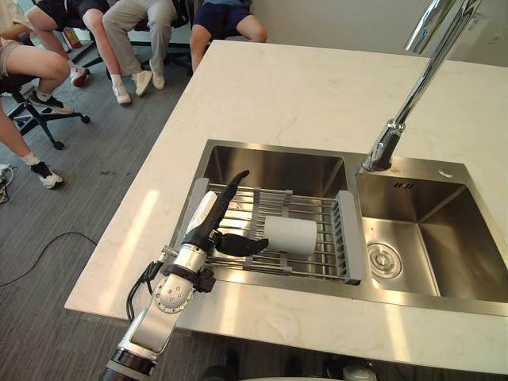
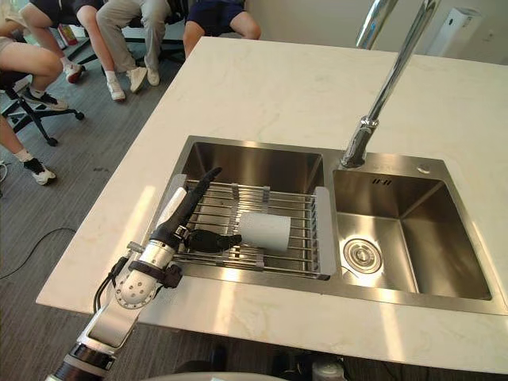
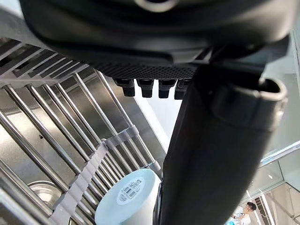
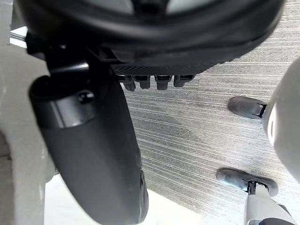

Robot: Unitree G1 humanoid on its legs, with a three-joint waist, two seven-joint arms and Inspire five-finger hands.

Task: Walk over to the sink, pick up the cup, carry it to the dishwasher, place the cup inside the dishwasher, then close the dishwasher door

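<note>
Cup (image 1: 290, 236), white, lies on its side on the rack (image 1: 350, 239), about midway along it and nearer its front edge than its back. The rack spans the left basin of the sink (image 1: 274, 169), its bars running left to right between grey end pieces. In the left wrist view the cup's flat round end (image 3: 124, 198), with a small sticker on it, faces the hand.

The left hand (image 1: 208, 225) hangs over the rack's left end. Its fingers (image 1: 233, 187) are straight and point toward the sink's back edge, holding nothing. Its thumb (image 1: 243, 246) reaches sideways along the bars toward the cup, the tip right at the cup's left end; I cannot tell whether it touches. The hand is not closed round the cup.

The right hand (image 4: 93, 145) hangs over grey floor (image 4: 197, 140), relaxed and empty, with its thumb standing free.

The tap (image 1: 413, 91) rises from the sink's back rim, between the two basins. The counter (image 1: 302, 95) is pale stone. Beyond its far left corner, people (image 1: 135, 28) sit on chairs (image 1: 38, 113), with their legs and shoes showing.
</note>
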